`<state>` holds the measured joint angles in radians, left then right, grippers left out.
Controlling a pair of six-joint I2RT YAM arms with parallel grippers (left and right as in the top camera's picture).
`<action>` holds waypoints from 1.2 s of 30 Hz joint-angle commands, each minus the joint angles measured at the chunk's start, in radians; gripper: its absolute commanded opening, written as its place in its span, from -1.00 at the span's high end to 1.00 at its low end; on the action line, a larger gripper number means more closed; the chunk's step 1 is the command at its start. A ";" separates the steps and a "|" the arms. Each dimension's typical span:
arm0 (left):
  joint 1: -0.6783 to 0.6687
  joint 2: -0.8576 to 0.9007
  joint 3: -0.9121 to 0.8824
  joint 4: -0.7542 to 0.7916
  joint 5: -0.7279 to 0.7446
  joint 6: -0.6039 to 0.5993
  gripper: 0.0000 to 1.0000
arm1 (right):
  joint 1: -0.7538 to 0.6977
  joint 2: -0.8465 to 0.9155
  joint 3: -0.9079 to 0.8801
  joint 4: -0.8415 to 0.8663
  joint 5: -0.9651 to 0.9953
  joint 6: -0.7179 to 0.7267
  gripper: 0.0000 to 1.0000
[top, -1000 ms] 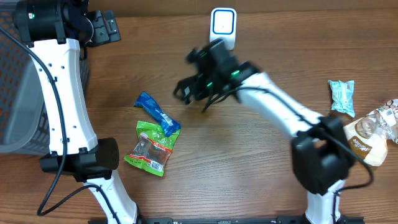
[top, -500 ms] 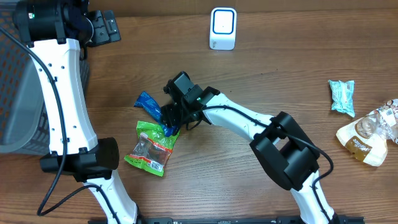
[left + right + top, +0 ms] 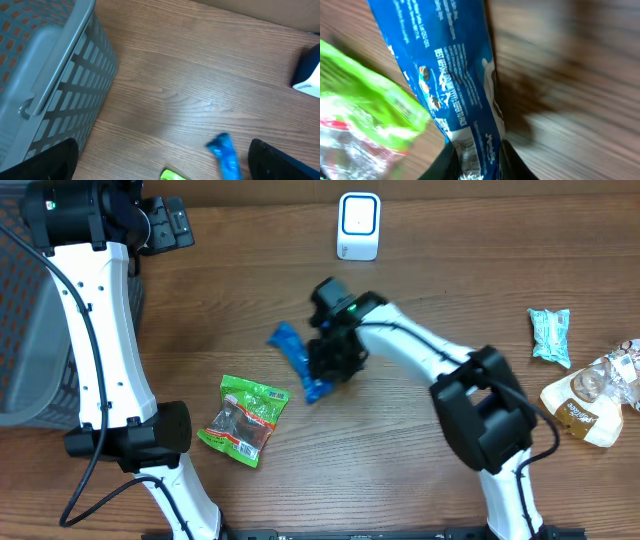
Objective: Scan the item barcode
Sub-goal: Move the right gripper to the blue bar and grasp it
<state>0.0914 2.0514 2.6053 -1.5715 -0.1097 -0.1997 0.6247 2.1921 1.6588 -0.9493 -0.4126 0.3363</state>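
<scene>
Overhead, the right gripper [image 3: 335, 360] sits near the middle of the table [image 3: 420, 480], closed on the lower end of the blue packet [image 3: 293, 348], whose free end points to about 10 o'clock. The white scanner [image 3: 358, 225] stands at the 12 o'clock edge, toward 1 o'clock from that gripper and well apart from it. The step in hand looks to be carrying the packet to the scanner. To do it well, the arm should probably keep its pinch on the crimped end, lift clear of the wood, and turn the printed side toward the scanner's face. A green packet [image 3: 245, 420] lies at 7 o'clock from the blue one, apart from it. A teal packet [image 3: 550, 335] and a beige bag [image 3: 585, 410] rest at the 3 o'clock edge, and a grey basket [image 3: 20, 350] at 9 o'clock. The count is one of each. From the left wrist, the left gripper [image 3: 162, 155] hangs wide open and empty above the table beside the basket [image 3: 50, 65]. The blue packet [image 3: 225, 155] lies at 5 o'clock in that view. From the right wrist, the blue packet [image 3: 450, 85] runs down between the dark fingers [image 3: 515, 162], with the green packet [image 3: 365, 115] at 9 o'clock.
</scene>
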 commanded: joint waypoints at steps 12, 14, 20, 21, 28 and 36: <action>-0.006 -0.024 0.010 0.001 -0.002 0.013 -0.99 | -0.167 -0.064 0.233 -0.122 0.294 -0.375 -0.42; -0.006 -0.024 0.010 0.001 -0.002 0.013 -1.00 | -0.143 -0.057 0.223 0.009 0.121 -0.303 -0.31; -0.006 -0.024 0.010 0.001 -0.002 0.013 -1.00 | -0.050 0.036 0.171 0.207 0.104 0.149 0.04; -0.006 -0.024 0.010 0.001 -0.002 0.013 -1.00 | -0.036 0.050 0.171 0.206 0.104 0.161 0.03; -0.006 -0.024 0.010 0.001 -0.002 0.013 -1.00 | 0.003 0.117 0.162 0.108 0.173 0.241 0.03; -0.006 -0.024 0.010 0.001 -0.002 0.013 -1.00 | -0.076 0.115 0.228 -0.225 0.134 0.105 -0.02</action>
<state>0.0914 2.0514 2.6053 -1.5715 -0.1093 -0.1997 0.5789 2.3108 1.8336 -1.1095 -0.2741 0.5297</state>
